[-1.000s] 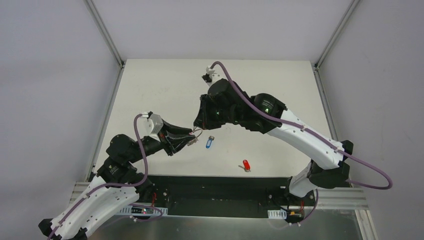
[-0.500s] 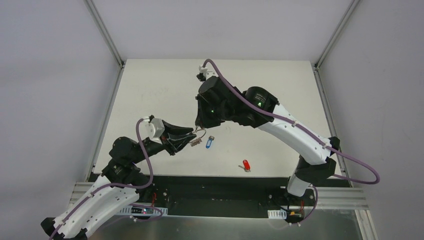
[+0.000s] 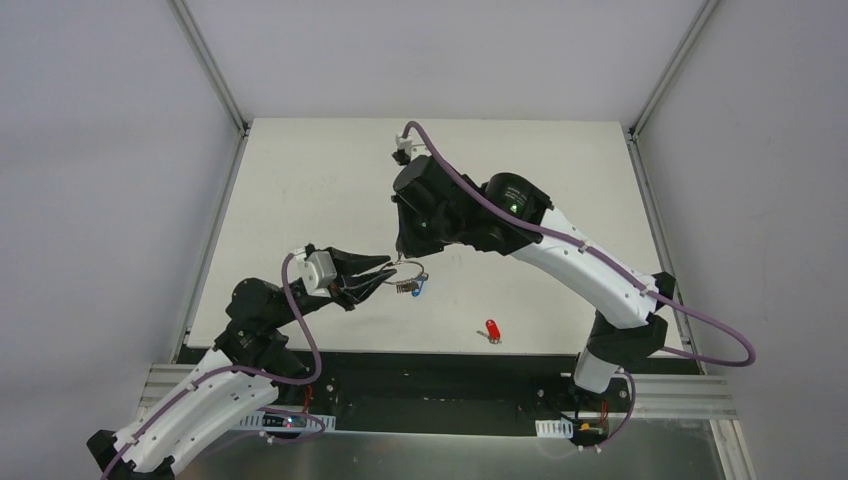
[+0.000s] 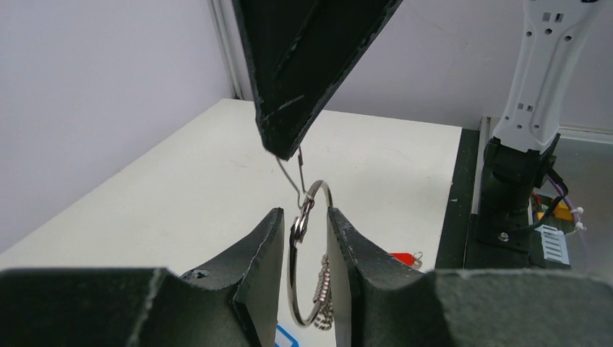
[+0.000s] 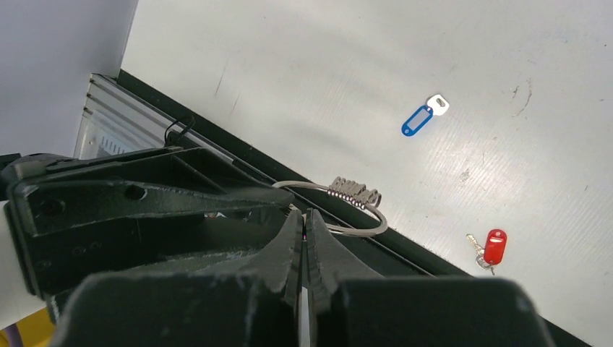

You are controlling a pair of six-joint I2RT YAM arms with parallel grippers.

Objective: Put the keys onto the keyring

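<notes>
Above white table (image 3: 300, 180), the right jaws still clench the keyring (image 5: 354, 193), now shifted over the blue key (image 5: 417, 121).

Two loose keys: one blue key (image 5: 419, 118) upper right in the right wrist view, one red key (image 5: 494, 246) lower right. One keyring (image 4: 292, 278), one bunch of small silver keys (image 5: 354, 193) on it, too small to count. One table (image 3: 300, 180). Two arms: left arm (image 3: 200, 400), right arm (image 3: 580, 262).
</notes>
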